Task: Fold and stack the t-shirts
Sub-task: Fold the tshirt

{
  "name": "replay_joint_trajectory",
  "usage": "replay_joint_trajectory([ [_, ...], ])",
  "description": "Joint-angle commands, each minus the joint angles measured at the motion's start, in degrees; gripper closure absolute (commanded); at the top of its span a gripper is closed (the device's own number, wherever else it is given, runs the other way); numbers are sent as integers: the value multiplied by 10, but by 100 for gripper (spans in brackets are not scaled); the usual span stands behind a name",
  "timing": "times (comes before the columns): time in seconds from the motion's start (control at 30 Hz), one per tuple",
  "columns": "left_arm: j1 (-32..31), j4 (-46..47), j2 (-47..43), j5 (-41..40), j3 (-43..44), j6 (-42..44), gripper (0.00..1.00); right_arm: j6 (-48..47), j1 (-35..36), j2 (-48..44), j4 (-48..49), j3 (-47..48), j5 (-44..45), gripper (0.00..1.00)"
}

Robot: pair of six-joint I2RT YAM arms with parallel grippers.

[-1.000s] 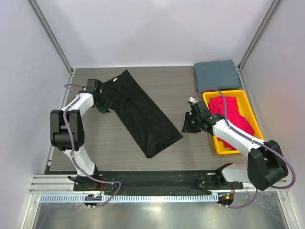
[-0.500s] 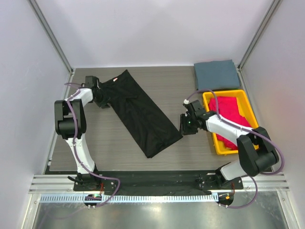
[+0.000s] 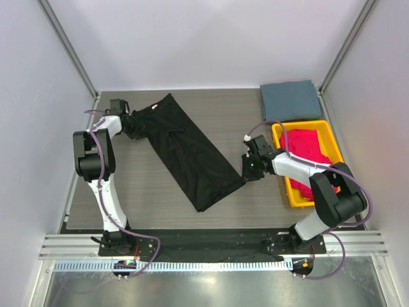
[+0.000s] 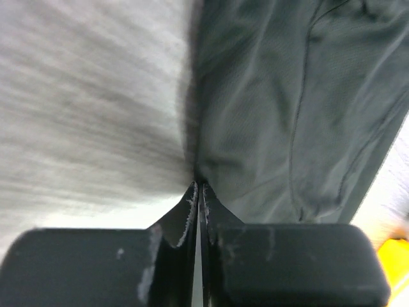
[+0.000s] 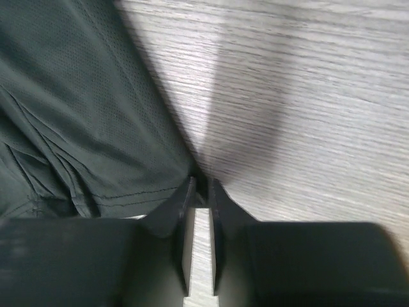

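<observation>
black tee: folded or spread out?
Folded lengthwise only: the black t-shirt lies as one long narrow strip on the table, no sleeves showing; left gripper and right gripper pinch its ends.

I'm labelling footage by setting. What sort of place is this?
Most likely a robotics lab test cell, not a home: plain white panels in a metal frame wall in the table, the left arm and right arm are bolted to a black base plate, and magenta t-shirts wait in a yellow tray.
</observation>
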Motion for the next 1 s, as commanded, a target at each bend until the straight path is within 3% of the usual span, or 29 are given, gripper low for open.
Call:
replay_joint_trajectory([
  [0.0,3,7,32,4,12,5,100,5,2,-11,37,-20,-3,85],
  [0.03,2,8,35,3,14,7,100,9,2,-13,40,-24,-3,93],
  [0.1,1,9,42,6,24,7,100,30,3,-25,47,-43,4,99],
  [0.4,-28,18,68,24,61,22,100,149,31,-118,83,-148,49,99],
  [0.63,-50,40,92,66,92,32,100,267,143,-200,80,-194,117,99],
  [0.97,-85,73,165,113,195,13,100,390,213,-207,91,-215,189,99],
])
